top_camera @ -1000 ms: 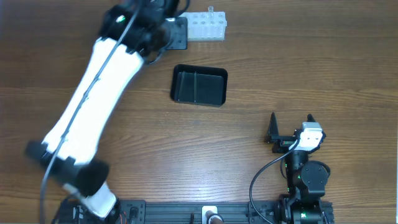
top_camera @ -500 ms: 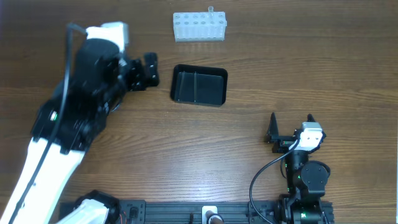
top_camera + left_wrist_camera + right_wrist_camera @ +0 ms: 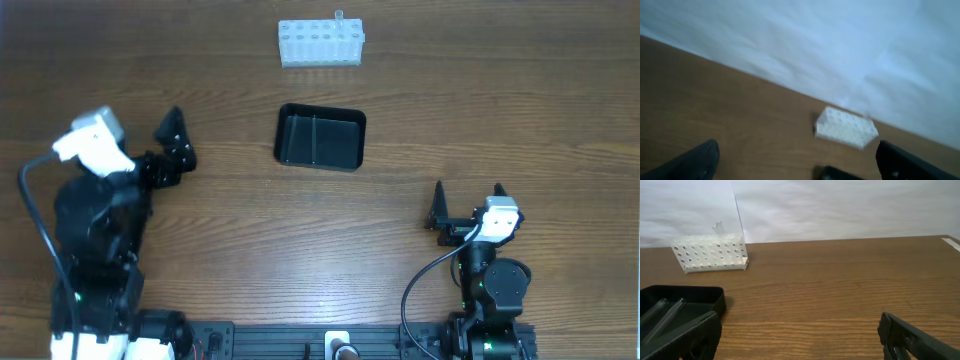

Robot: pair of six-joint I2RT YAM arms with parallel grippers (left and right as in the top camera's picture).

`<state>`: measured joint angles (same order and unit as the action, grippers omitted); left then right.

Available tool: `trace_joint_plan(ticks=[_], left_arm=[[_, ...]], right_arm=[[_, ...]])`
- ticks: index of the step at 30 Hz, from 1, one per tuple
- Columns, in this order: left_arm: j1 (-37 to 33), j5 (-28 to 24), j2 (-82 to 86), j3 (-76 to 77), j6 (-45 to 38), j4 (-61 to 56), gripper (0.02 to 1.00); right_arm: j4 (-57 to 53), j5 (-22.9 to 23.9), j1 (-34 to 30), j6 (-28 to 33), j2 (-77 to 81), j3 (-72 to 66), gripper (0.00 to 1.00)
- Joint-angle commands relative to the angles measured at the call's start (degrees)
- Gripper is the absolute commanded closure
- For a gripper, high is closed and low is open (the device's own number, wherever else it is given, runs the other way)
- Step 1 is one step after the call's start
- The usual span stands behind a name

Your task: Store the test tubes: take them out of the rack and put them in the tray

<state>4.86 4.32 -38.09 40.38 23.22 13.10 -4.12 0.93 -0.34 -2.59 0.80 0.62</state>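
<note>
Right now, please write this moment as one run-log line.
rack: one test tube standing | tray: tubes inside | left gripper: open, empty | right gripper: open, empty

Left arm (image 3: 95, 230): black jointed housings, white camera block (image 3: 90, 140) at the wrist, thin black lead (image 3: 35, 225) looped alongside. Left gripper (image 3: 180, 145): two black, pointed fingers. Right arm (image 3: 490, 285): black housings dotted with small green lights (image 3: 480, 291), white wrist block (image 3: 497, 215), black cable (image 3: 412, 290) curving from the base. Right gripper (image 3: 468, 200): black, tapered fingers.
</note>
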Motion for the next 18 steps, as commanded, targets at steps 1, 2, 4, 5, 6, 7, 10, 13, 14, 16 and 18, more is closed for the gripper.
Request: trace_joint_plan(ticks=[1,2,4,5,6,7,10,13,14,16,18], left_arm=[[-4.20,-4.02,6.80,-9.29,-0.44,-9.99,0.020],[-5.03,-4.76,8.37,-11.69,-0.44,-13.66,0.020],[-6.34,-5.42,11.26,-16.15,-0.42,-20.11,0.020],[-6.91,-5.40,12.87,-18.58,-0.42,-23.37,0.020],[-7.93,-5.38,16.13,-23.08,-0.44,-28.68,0.020],[-8.37,-5.35,17.49,-24.85,-0.44,-30.51,0.020],[-10.05,-5.35,22.16,-30.42,-0.42,-35.04,0.020],[-10.91,-5.33,26.16,-34.03,-0.44,-35.89,0.020],[-11.08,-5.33,27.30,-35.04,-0.44,-35.89,0.020],[-11.21,-5.29,29.38,-37.03,-0.44,-35.87,0.020],[-11.21,-5.14,31.19,-38.91,-0.44,-35.87,0.020]], right_arm=[[-0.17,-0.46,-0.33,0.04,-0.52,-0.31,0.009],[-0.17,-0.46,-0.33,0.04,-0.52,-0.31,0.009],[-0.17,-0.48,-0.33,0.04,-0.52,-0.31,0.009],[-0.17,-0.46,-0.33,0.04,-0.52,-0.31,0.007],[-0.17,-0.46,-0.33,0.04,-0.52,-0.31,0.009],[-0.17,-0.46,-0.33,0.04,-0.52,-0.31,0.009],[-0.17,-0.46,-0.33,0.04,-0.52,-0.31,0.009],[-0.17,-0.46,-0.33,0.04,-0.52,-0.31,0.009],[-0.17,-0.46,-0.33,0.04,-0.52,-0.31,0.009],[-0.17,-0.46,-0.33,0.04,-0.52,-0.31,0.007],[-0.17,-0.46,-0.33,0.04,-0.52,-0.31,0.009]])
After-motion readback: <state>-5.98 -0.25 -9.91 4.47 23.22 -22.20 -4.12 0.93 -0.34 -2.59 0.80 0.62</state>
